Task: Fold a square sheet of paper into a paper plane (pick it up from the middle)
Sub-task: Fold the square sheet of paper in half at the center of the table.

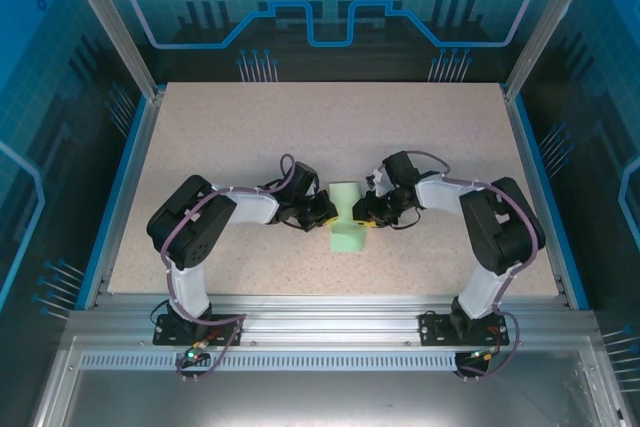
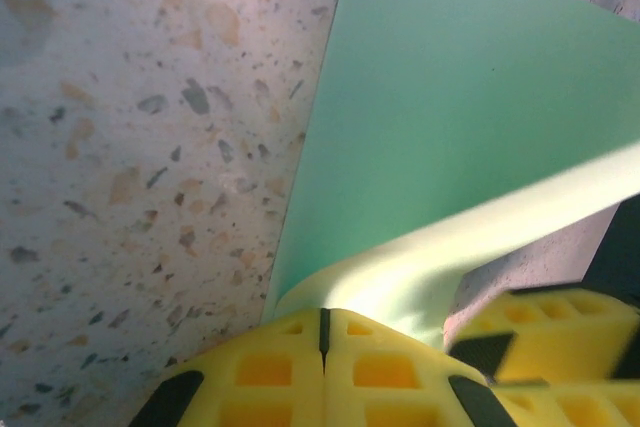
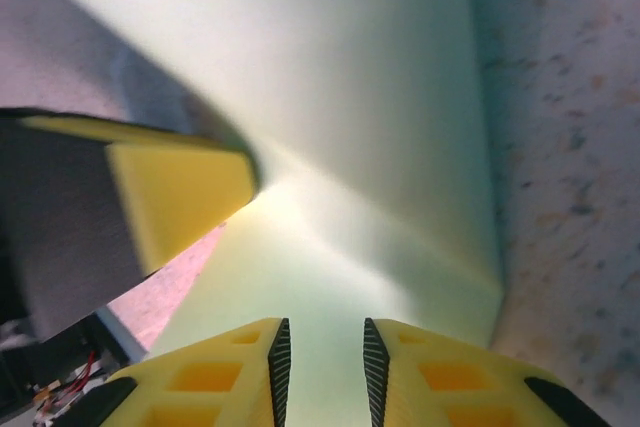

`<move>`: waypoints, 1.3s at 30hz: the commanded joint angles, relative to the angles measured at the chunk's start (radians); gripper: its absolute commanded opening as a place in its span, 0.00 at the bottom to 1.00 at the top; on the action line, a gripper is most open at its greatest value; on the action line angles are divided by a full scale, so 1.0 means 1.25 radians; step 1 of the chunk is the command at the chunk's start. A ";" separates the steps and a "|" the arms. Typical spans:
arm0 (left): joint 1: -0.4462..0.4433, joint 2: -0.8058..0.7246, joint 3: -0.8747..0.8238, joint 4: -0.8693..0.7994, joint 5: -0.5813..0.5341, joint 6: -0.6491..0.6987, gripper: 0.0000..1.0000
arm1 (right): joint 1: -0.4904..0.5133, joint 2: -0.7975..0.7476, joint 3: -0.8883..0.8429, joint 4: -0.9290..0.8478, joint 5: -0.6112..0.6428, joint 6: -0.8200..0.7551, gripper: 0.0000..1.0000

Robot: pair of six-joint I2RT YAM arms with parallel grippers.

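Left gripper closed, right perhaps ajar.

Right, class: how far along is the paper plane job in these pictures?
Done: the sheet has been reached, and one side is lifted and curling but not creased. In hand: the left tool is pinched shut on that side, and the right tool hovers over the sheet, jaws slightly apart. Left: every crease; there is no pointed dart shape yet.

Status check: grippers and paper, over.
Left gripper shut on the sheet at a curled fold. Right gripper jaws slightly apart, astride the sheet. Sheet buckled at its middle. Grippers crowd each other there.
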 commanded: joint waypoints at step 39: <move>-0.012 0.019 0.007 -0.092 -0.012 0.036 0.00 | 0.060 -0.044 -0.158 0.024 0.022 0.025 0.29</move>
